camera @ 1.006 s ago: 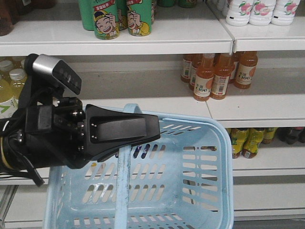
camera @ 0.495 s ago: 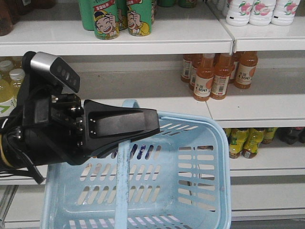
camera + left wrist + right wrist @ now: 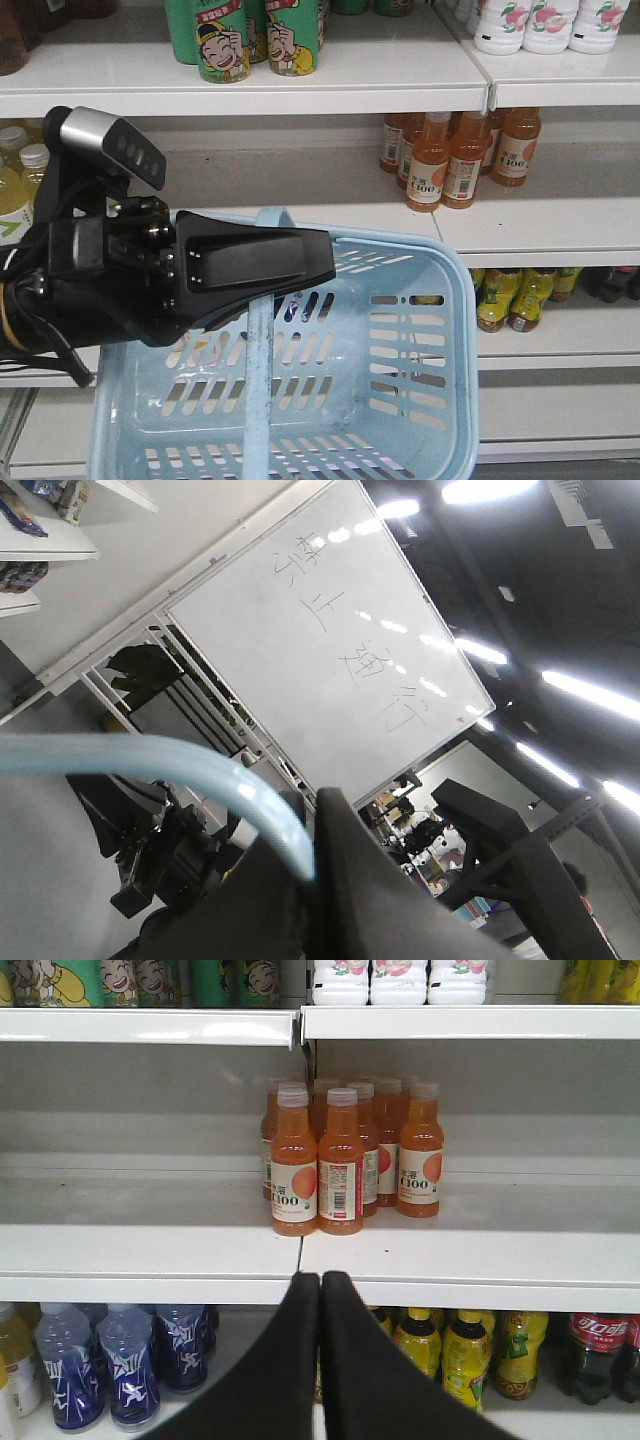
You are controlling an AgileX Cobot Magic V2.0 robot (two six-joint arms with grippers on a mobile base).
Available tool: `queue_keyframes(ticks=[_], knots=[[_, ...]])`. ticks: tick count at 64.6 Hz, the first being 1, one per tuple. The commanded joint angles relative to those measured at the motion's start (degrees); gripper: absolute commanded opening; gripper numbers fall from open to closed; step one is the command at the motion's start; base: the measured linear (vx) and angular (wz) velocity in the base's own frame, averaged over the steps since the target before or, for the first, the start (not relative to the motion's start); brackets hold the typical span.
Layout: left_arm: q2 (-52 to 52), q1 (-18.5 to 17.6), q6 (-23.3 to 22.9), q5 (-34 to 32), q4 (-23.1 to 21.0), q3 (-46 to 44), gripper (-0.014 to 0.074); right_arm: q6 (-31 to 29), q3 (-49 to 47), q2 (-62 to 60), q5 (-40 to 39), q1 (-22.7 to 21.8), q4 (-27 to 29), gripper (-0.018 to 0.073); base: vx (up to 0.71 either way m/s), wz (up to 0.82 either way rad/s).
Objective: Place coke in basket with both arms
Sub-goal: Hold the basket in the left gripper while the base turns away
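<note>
As the front view frames it, basket point(image 3: 440, 252): pale blue with slotted sides, filling the lower centre before the white shelves point(image 3: 300, 85); its flat handle point(image 3: 258, 385) runs from the far rim toward the bottom edge.
left gripper point(image 3: 325, 268): black wedge reaching in from the left of the frame and crossing the handle; in the left wrist view the pale blue band ends in the seam between the fingers, so the jaws are clamped on the basket's handle.
camera point(image 3: 110, 145): silver-grey box on the left arm, upper left of the front view.
right gripper point(image 3: 320, 1278): bottom centre of the right wrist view, fingers pressed together with nothing between them.
coke point(image 3: 598, 1338): red-labelled bottles with white script, lower right of the right wrist view, standing on the lowest shelf, tops hidden by the shelf edge; well apart from the right gripper.
orange drink bottles point(image 3: 340, 1160): cluster on the middle shelf, above the right gripper.
yellow-green bottles point(image 3: 465, 1355): lowest shelf, between right gripper and coke.
green cans point(image 3: 222, 40): top shelf, upper left.
whiteboard point(image 3: 330, 650): centre of the left wrist view, handwritten characters.
</note>
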Motion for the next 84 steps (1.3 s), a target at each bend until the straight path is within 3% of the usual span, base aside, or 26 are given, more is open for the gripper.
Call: queue_keyframes(ticks=[1, 84], knots=[[-1.6, -0.4, 0.7, -11.1, -4.8, -1.6, -0.0007, -0.1, 0.3, 1.0, -4.1, -0.4, -0.4, -0.001, 0.0, 0.0], [-1.6, -0.4, 0.7, -11.1, -4.8, -1.6, -0.0007, -0.1, 0.3, 1.0, -4.1, -0.4, -0.4, -0.001, -0.01, -0.03]])
